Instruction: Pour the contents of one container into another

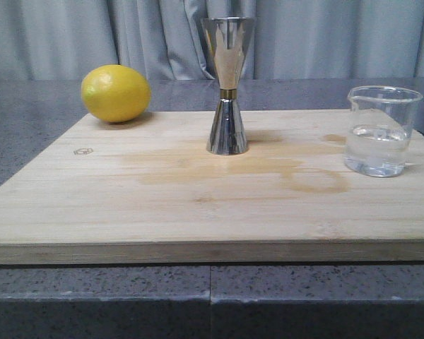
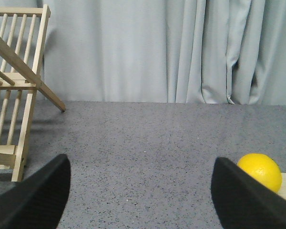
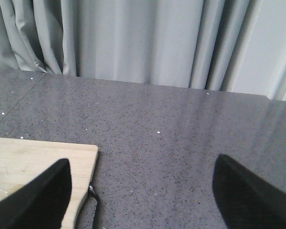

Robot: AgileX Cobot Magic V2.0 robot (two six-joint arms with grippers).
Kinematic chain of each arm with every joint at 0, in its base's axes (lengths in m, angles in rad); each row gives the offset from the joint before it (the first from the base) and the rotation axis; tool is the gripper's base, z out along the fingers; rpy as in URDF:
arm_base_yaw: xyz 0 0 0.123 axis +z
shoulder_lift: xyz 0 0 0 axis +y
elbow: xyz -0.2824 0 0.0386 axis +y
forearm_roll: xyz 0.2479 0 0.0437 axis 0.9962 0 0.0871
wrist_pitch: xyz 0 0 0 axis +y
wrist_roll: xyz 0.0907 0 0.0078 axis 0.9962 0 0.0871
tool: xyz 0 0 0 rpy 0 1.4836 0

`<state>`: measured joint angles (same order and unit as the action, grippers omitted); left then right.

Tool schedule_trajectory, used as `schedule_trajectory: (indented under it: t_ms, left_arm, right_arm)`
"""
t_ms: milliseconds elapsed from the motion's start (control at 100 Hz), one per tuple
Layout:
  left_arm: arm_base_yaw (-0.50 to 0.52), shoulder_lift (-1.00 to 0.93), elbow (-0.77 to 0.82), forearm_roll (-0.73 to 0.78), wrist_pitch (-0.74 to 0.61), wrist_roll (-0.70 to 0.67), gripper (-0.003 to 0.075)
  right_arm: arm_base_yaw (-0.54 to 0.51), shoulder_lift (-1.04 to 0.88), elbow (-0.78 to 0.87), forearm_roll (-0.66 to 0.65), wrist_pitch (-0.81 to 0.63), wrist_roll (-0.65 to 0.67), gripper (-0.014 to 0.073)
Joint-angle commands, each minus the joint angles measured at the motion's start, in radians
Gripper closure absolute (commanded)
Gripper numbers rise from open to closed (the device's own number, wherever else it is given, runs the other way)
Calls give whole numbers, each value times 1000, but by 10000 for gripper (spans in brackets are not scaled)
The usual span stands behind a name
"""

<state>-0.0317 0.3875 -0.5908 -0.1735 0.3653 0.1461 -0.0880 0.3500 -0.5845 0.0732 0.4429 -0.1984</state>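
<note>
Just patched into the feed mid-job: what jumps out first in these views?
The shiny jigger stands upright at the middle of the board, toward its back edge. A bright lemon sits at the board's back left corner, and the beaker, partly filled with clear liquid, stands at the right edge. Both claws are open over bare counter, left claw near the lemon, right claw past the board's right end.

Looked like a staged kitchen corner: grey speckled stone desk [image 1: 28, 106], bamboo cutting board [image 1: 198, 205] carrying a lemon [image 1: 115, 92], steel jigger [image 1: 227, 85] and glass beaker [image 1: 381, 131], wooden dish rack [image 2: 14, 90] nearby, grey curtain [image 1: 325, 39] behind.
</note>
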Motion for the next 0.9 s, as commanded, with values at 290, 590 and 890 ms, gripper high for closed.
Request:
schedule_trajectory:
  t_ms: [290,590,890]
  left_arm:
    - [-3,89,-160,-12,178,62,155]
    - [-39,276,-260,-341,373,450,155]
    - [-224,481,-260,-577,372,706,155]
  right_arm:
    - [-1,71,-102,16,68,-10,41]
    - [-1,195,-163,41,156,-14,41]
    - [-1,254,-163,84,162,-30,41]
